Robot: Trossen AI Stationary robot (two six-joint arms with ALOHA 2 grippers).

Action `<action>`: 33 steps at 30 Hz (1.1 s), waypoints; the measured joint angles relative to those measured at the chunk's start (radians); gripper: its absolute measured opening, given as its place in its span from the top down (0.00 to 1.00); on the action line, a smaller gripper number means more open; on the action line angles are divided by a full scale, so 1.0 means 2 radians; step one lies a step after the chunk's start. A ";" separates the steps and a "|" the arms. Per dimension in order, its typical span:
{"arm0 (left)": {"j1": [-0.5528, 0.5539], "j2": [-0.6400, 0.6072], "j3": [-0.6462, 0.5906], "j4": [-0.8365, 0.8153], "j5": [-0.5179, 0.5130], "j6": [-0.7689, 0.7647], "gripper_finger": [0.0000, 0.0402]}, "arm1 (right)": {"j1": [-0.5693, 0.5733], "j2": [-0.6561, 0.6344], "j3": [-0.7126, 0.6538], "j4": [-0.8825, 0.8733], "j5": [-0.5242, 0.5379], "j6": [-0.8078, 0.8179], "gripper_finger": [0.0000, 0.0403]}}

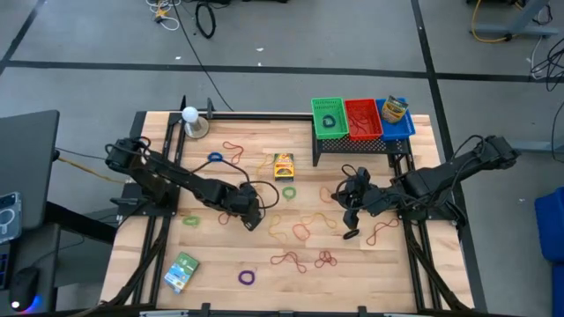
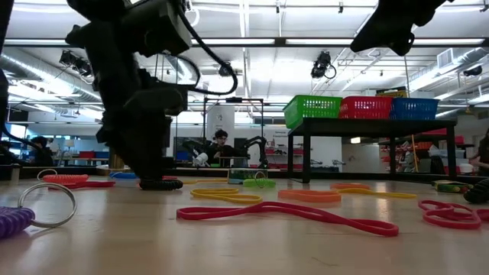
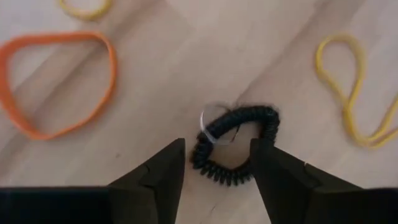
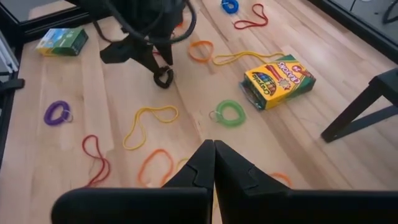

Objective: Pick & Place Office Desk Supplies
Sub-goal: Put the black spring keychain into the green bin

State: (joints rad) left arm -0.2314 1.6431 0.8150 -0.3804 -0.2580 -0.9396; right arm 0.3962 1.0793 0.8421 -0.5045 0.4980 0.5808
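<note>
Left wrist view: black coil ring [image 3: 236,146] lying flat

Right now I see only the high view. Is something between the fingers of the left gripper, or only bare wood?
Observer: Yes. The left wrist view shows a black coil ring lying on the table, between the open fingers of the left gripper.
Operator: Is anything attached to it?
Observer: A small metal ring hangs on it.
Operator: Does the right gripper hold anything?
Observer: No. The right wrist view shows the right gripper shut and empty.
</note>
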 joint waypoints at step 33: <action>0.039 -0.030 -0.001 0.365 -0.050 0.126 0.97 | -0.029 0.099 0.000 0.199 -0.008 0.240 0.81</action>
State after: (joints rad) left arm -0.1540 1.5837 0.8139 0.3495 -0.3588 -0.6868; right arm 0.3376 1.2769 0.8421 -0.1058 0.4811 1.0610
